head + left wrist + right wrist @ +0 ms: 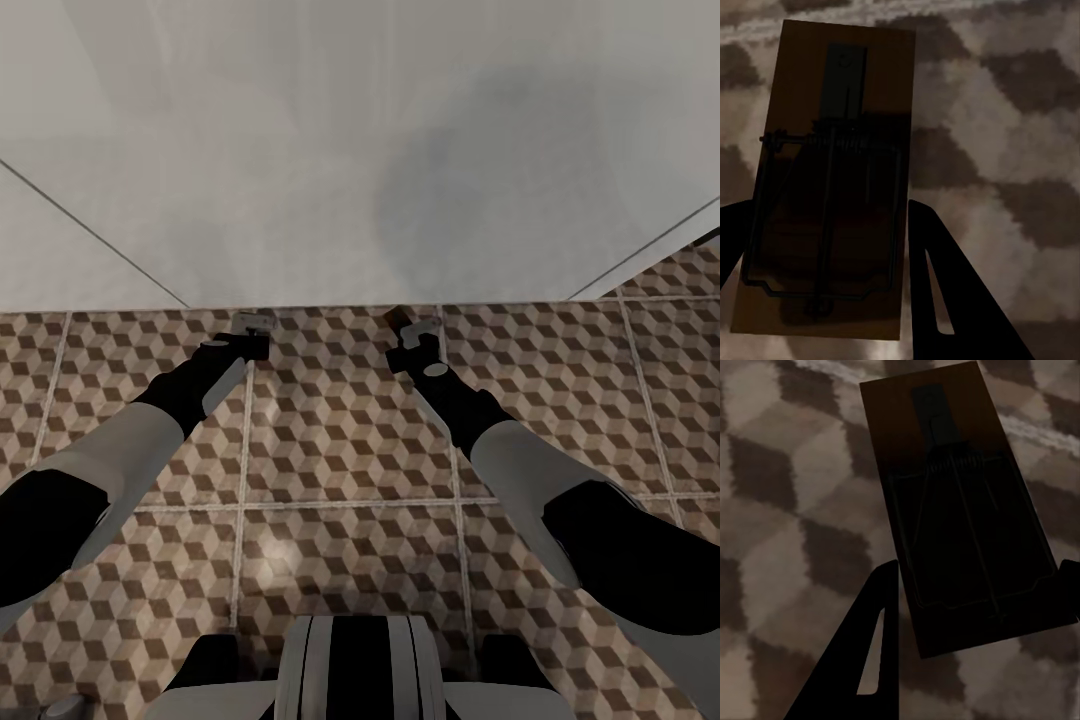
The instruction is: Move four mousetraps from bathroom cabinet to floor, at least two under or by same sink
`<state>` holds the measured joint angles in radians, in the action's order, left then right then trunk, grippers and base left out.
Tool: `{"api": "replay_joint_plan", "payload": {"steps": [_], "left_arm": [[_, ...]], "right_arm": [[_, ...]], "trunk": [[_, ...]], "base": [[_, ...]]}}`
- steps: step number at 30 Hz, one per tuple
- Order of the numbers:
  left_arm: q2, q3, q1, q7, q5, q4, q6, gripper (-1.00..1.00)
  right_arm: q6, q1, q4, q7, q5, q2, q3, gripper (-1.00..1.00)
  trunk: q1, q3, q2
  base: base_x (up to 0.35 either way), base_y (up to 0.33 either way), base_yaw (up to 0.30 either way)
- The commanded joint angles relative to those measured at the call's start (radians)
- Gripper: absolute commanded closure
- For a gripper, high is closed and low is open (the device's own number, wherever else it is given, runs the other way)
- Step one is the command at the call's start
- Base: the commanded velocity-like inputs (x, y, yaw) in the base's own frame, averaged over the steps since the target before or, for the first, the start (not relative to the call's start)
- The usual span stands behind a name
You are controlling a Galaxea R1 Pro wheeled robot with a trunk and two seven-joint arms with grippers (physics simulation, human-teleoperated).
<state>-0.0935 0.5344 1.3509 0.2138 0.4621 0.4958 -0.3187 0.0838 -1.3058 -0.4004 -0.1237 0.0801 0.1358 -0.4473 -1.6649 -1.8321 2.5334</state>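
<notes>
Evidently both arms are stretched forward and down over the bathroom floor (340, 440), close to where the cube-patterned tiles meet a plain white surface (330, 150) that rises ahead; whether that surface is the front of the sink unit or a wall cannot be told. The left gripper (252, 325) is clenched on a mousetrap (832, 180), its two dark fingers (945, 292) pinching the long edges of the board so the wire stays untouched, and the tiles show beyond it. The right gripper (412, 330) grasps a second mousetrap (960, 502) the same way, one finger (862, 660) on each side of the wood. In the head view a brown corner of that board pokes past the right fingertips. Holding each trap flat and edge-on looks meant to let the boards be set down level on the tiles. Judging by the low reach, the step in hand is placing, with both traps not yet let go.
</notes>
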Motion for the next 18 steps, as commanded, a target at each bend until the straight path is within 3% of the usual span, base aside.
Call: {"api": "replay_joint_plan", "payload": {"steps": [1, 10, 11, 18], "left_arm": [[-0.002, 0.009, 0.001, 0.010, 0.007, 0.003, -0.005, 1.00], [0.000, 0.010, -0.003, 0.010, 0.007, 0.003, -0.005, 1.00], [0.001, 0.011, -0.003, 0.010, 0.007, 0.003, -0.005, -1.00], [0.006, 0.012, -0.005, 0.009, 0.007, 0.003, 0.008, -1.00]], "right_arm": [[0.005, -0.001, -0.001, -0.007, 0.010, -0.001, -0.008, 1.00], [0.005, 0.000, -0.001, -0.007, 0.010, -0.003, -0.008, 1.00], [0.004, 0.000, -0.001, -0.007, 0.010, -0.003, -0.008, 1.00], [0.004, 0.000, -0.001, -0.007, 0.010, -0.004, -0.008, 1.00]], "trunk": [[0.000, -0.001, 0.000], [0.000, -0.001, 0.000], [0.000, -0.001, 0.000], [0.000, -0.001, 0.000]], "base": [[0.000, 0.000, 0.000], [0.000, 0.000, 0.000], [0.000, 0.000, 0.000], [0.000, 0.000, 0.000]]}}
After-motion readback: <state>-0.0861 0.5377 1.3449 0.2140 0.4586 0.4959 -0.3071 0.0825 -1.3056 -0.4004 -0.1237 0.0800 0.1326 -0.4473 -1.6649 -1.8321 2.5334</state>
